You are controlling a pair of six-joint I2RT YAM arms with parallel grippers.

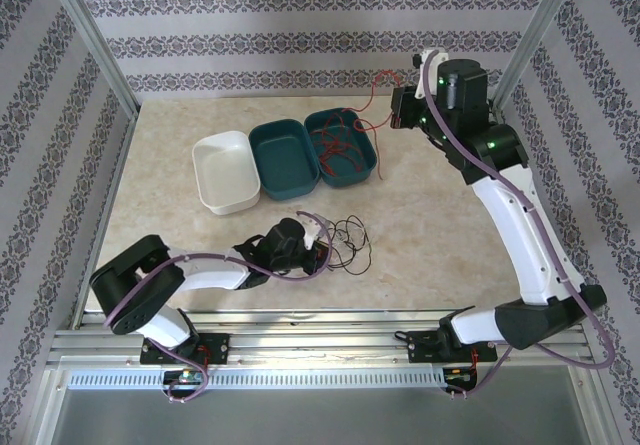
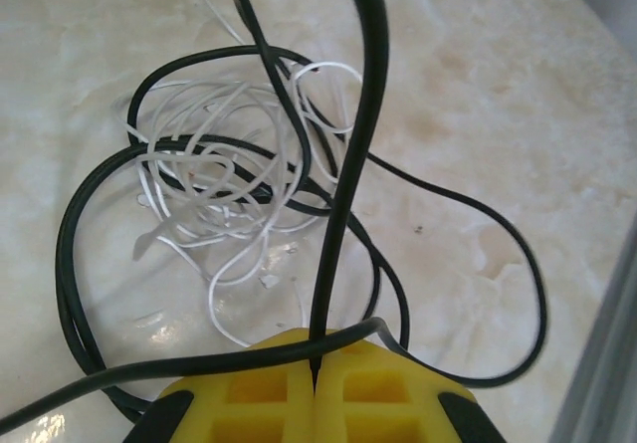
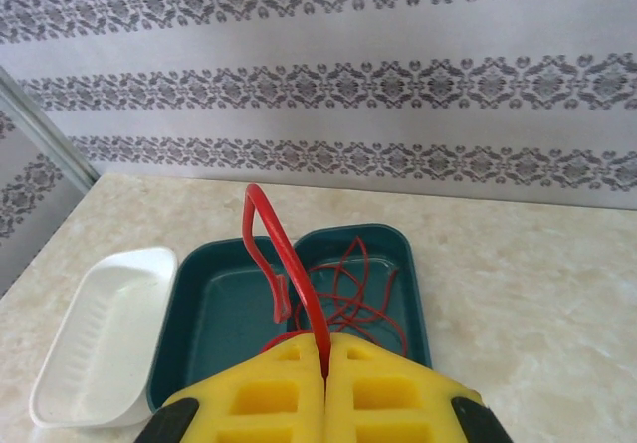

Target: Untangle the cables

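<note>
A loose tangle of black cable (image 2: pixel 90 204) and white cable (image 2: pixel 224 179) lies on the marble table, seen in the top view as cables (image 1: pixel 348 240) near the front centre. My left gripper (image 2: pixel 315 348) is shut on a black cable strand (image 2: pixel 343 194) that rises between its yellow pads; this left gripper (image 1: pixel 316 241) sits low beside the tangle. My right gripper (image 3: pixel 324 348) is shut on a red cable (image 3: pixel 284 249) that loops upward. The right gripper (image 1: pixel 398 115) hangs at the back, just right of the rightmost tray, where more red cable (image 3: pixel 353 289) lies coiled.
Three trays stand in a row at the back: a white tray (image 1: pixel 225 170), a bare teal tray (image 1: pixel 285 160), and the teal tray (image 1: pixel 372 160) with red cable. Patterned walls and metal posts close in the table. Open tabletop lies between the trays and the tangle.
</note>
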